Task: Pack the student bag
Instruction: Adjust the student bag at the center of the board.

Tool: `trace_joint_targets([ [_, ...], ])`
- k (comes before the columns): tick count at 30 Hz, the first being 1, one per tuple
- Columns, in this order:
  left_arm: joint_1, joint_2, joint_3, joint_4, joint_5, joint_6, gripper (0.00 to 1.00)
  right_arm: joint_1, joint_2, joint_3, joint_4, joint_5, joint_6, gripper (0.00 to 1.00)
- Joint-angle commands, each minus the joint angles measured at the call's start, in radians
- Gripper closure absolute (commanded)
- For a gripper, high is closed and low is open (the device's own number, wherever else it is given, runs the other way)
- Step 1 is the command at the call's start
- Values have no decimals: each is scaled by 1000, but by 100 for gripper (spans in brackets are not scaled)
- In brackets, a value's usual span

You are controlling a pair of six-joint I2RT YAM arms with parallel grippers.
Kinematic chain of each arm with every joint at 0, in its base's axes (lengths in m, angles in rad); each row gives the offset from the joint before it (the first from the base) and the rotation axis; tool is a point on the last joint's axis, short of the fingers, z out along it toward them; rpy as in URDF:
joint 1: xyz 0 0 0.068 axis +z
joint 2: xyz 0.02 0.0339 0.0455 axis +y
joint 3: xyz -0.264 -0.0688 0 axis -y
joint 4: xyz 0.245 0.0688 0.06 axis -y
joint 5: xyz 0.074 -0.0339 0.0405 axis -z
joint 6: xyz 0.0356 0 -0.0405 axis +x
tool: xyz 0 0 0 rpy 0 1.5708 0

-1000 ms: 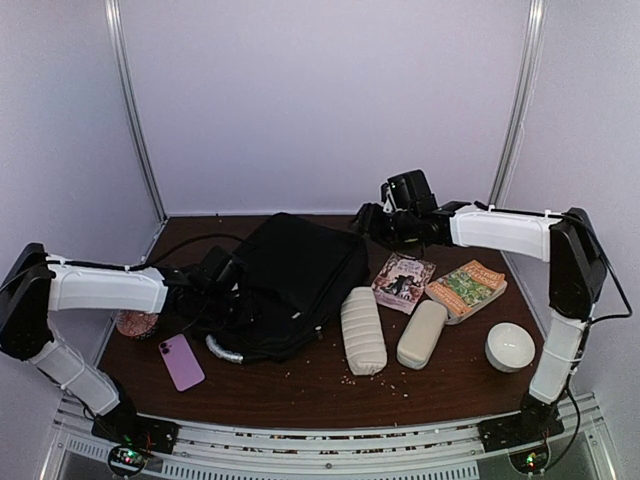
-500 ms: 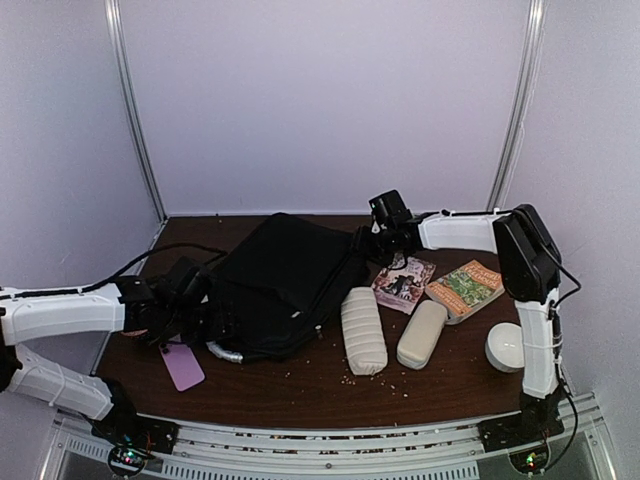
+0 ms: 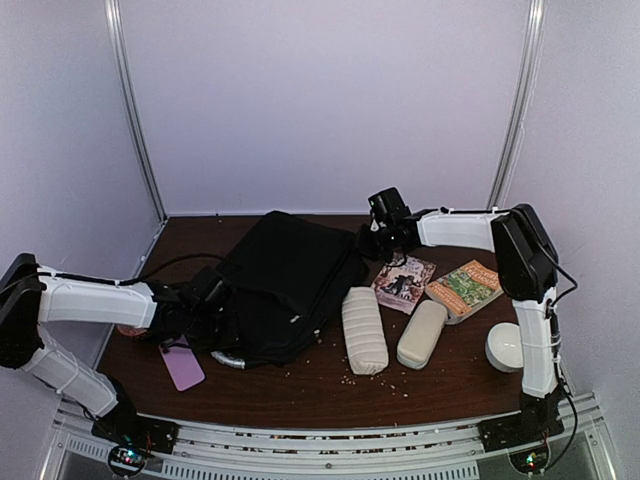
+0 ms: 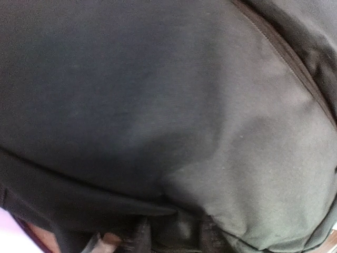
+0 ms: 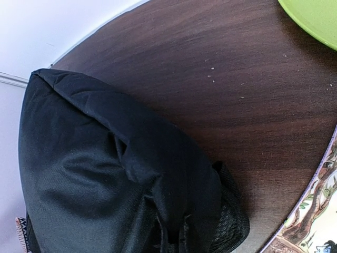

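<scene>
Black student bag (image 3: 285, 280) lies flat on the brown table (image 3: 300, 390), left of centre. At its far right corner sits the right gripper (image 3: 383, 238), jaws closed. The wrist view shows black fabric puckered there, so it probably pinches a fold. On the left, the left gripper (image 3: 196, 304) presses against the bag's left edge, just beyond the pink phone (image 3: 182, 363). Fabric fills its wrist view, so I cannot tell whether it is open or closed.

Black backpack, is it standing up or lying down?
Lying down. The big soft black fabric backpack sprawls across the dark brown wooden table with its broad side facing up in the top view.
</scene>
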Motion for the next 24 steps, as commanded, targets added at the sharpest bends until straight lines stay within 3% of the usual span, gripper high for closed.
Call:
trace_joint_targets([
  [1,9,21,22,107,12,30,78,22,-137,-35,48,-52,-12,100],
  [3,11,25,42,102,-14,53,100,36,-200,-44,62,-66,-14,100],
  [10,44,38,188,72,-85,170,100,64,-464,-138,78,-10,16,100],
  [18,84,200,514,87,-77,387,100,67,-809,-603,186,169,111,100],
  [24,137,388,761,87,-33,466,100,99,-942,-876,253,202,158,100],
])
